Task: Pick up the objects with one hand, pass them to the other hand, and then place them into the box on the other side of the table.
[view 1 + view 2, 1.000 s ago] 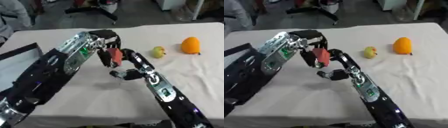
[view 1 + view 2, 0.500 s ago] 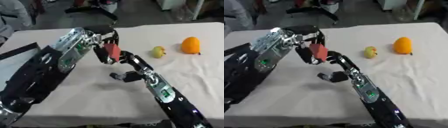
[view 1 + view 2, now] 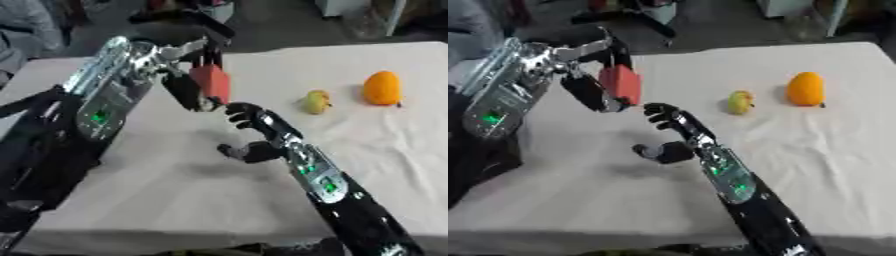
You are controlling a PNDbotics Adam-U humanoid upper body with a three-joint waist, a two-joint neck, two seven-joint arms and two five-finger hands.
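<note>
Red object point(image 3: 213, 83) pinched in raised left hand point(image 3: 186, 70) fingers; right hand point(image 3: 252, 131) open, empty below.

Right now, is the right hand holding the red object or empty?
Empty. The right hand is open below the red object, which the left hand holds between its fingers.

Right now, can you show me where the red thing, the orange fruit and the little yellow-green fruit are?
red thing point(image 3: 213, 83), left eye view, middle of its red face.
orange fruit point(image 3: 382, 88), left eye view, centre of its skin.
yellow-green fruit point(image 3: 739, 102), right eye view, middle of its body.
</note>
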